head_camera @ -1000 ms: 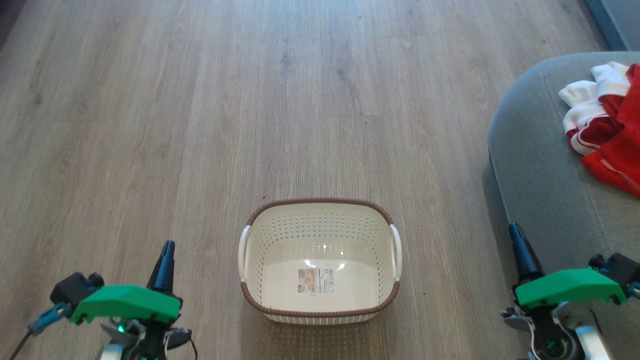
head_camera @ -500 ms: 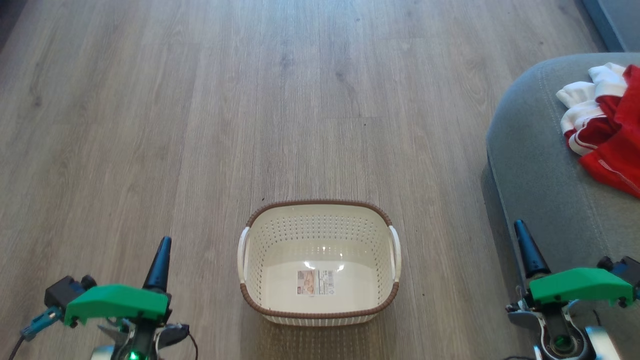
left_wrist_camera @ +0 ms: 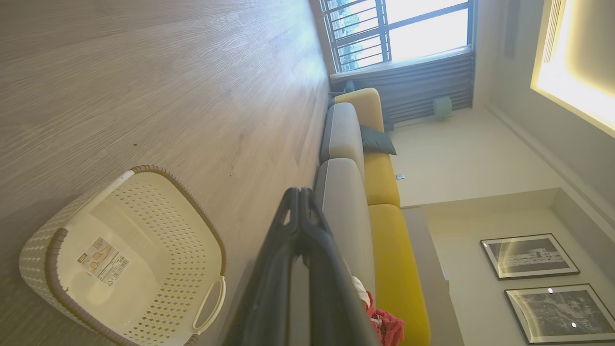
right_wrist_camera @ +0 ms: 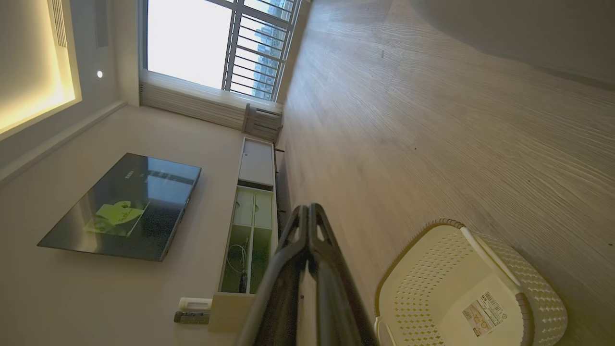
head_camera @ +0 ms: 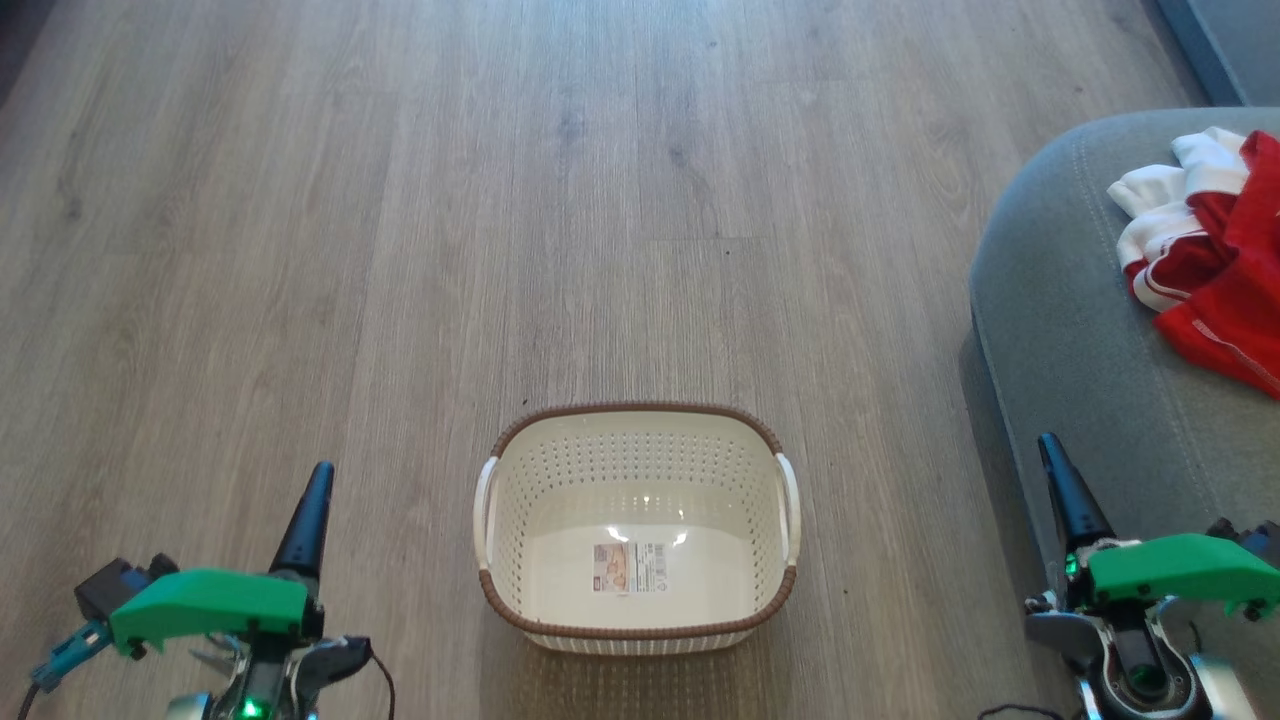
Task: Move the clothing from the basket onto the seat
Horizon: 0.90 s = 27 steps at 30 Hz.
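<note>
I am looking down through the head view. My left gripper [head_camera: 318,480] is sitting low, and its two fingers are pressed together with nothing in them. My right gripper [head_camera: 1055,460] is pinched closed too, and it is holding nothing.

The basket [head_camera: 640,408] is sitting on the wood floor [head_camera: 500,200] between my two grippers, a little ahead of them. It is empty, and the label [head_camera: 631,565] on its bottom is showing. The grey seat [head_camera: 1080,350] is lying just beside my right gripper, on its outer side. The red and white clothing [head_camera: 1220,290] is lying on the seat, ahead of the right gripper and further out to its right.

The left wrist view is looking past the left gripper [left_wrist_camera: 299,194] across the room. It is giving me the basket [left_wrist_camera: 158,211], the seat [left_wrist_camera: 343,202], yellow cushions [left_wrist_camera: 384,178], a bit of the clothing [left_wrist_camera: 384,327], a window [left_wrist_camera: 403,29] and two framed pictures [left_wrist_camera: 528,254].

The right wrist view is looking past the right gripper [right_wrist_camera: 307,207] the other way. It is giving me the basket [right_wrist_camera: 432,269], a dark TV [right_wrist_camera: 125,206] on the wall and a low cabinet [right_wrist_camera: 250,216].

Since a second ago, both grippers are sliding a little outward, away from the basket. The basket is staying empty and the clothing is staying on the seat.
</note>
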Available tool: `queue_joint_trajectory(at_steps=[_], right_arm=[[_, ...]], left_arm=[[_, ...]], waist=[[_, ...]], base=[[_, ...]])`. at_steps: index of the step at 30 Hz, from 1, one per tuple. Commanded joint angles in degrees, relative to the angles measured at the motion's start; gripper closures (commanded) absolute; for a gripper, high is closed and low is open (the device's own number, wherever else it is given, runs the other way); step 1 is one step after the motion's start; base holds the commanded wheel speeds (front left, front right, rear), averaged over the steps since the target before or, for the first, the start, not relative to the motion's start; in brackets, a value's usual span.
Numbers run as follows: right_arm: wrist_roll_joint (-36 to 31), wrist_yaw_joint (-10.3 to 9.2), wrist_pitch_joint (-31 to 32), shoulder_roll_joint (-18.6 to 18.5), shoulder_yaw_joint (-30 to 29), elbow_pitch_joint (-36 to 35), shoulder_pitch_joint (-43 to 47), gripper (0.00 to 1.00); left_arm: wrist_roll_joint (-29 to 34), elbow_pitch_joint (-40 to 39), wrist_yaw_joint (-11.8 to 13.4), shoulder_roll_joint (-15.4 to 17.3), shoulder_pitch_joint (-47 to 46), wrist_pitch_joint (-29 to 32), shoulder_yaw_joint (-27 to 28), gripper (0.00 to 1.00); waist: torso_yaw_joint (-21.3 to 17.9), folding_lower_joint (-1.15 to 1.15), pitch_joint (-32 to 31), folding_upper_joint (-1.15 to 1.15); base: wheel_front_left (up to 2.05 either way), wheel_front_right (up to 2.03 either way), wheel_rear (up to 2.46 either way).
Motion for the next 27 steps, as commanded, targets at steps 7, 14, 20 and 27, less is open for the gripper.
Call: queue_joint_trajectory(at_steps=[7, 14, 20, 27], right_arm=[[5.46, -0.01, 1.54, 0.3, 0.04, -2.95, -2.13, 1.0], [10.54, -0.01, 2.88, 0.47, -0.65, -3.56, -2.13, 1.0], [14.35, -0.01, 3.88, 0.59, -1.17, -4.02, -2.13, 1.0], [15.66, -0.01, 4.22, 0.63, -1.35, -4.17, -2.14, 1.0]], left_arm=[[-4.99, -2.61, -1.09, 0.08, -1.92, 1.37, 2.72, 1.0], [-9.67, -3.18, -1.7, -0.05, -1.9, 2.69, 3.66, 1.0], [-13.17, -3.61, -2.15, -0.15, -1.88, 3.68, 4.37, 1.0], [-14.38, -3.76, -2.31, -0.18, -1.88, 4.01, 4.61, 1.0]], waist=[[-0.1, 0.0, -0.15, 0.0], [-0.21, 0.0, -0.32, 0.0], [-0.29, 0.0, -0.44, 0.0], [-0.32, 0.0, -0.48, 0.0]], base=[[0.0, 0.0, 0.0], [0.0, 0.0, 0.0], [0.0, 0.0, 0.0], [0.0, 0.0, 0.0]])
